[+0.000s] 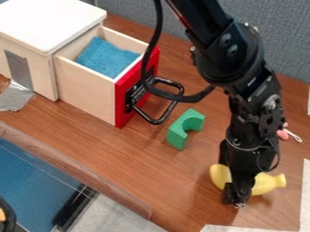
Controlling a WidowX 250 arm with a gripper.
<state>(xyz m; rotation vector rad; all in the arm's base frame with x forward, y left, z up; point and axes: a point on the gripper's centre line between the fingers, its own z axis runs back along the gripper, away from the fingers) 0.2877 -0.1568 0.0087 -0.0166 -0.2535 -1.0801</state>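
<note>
The black gripper (235, 198) hangs low over the table at the lower right, across the middle of a yellow curved object (264, 183). One rounded end of that object shows left of the gripper and a narrower end to the right. Whether it is held cannot be told. A green arch-shaped block (185, 128) lies to the upper left of the gripper. Farther left, a wooden drawer (86, 89) with a red front (123, 102) and a black handle (158, 115) stands pulled out of its cabinet, a blue cloth (106, 57) inside.
The white-topped cabinet (50, 22) occupies the upper left, with grey tape (14, 96) beside it. A small pink item (283, 133) lies right of the arm. A grey partition (130, 12) borders the wooden table (130, 156) at the back; its front edge runs diagonally.
</note>
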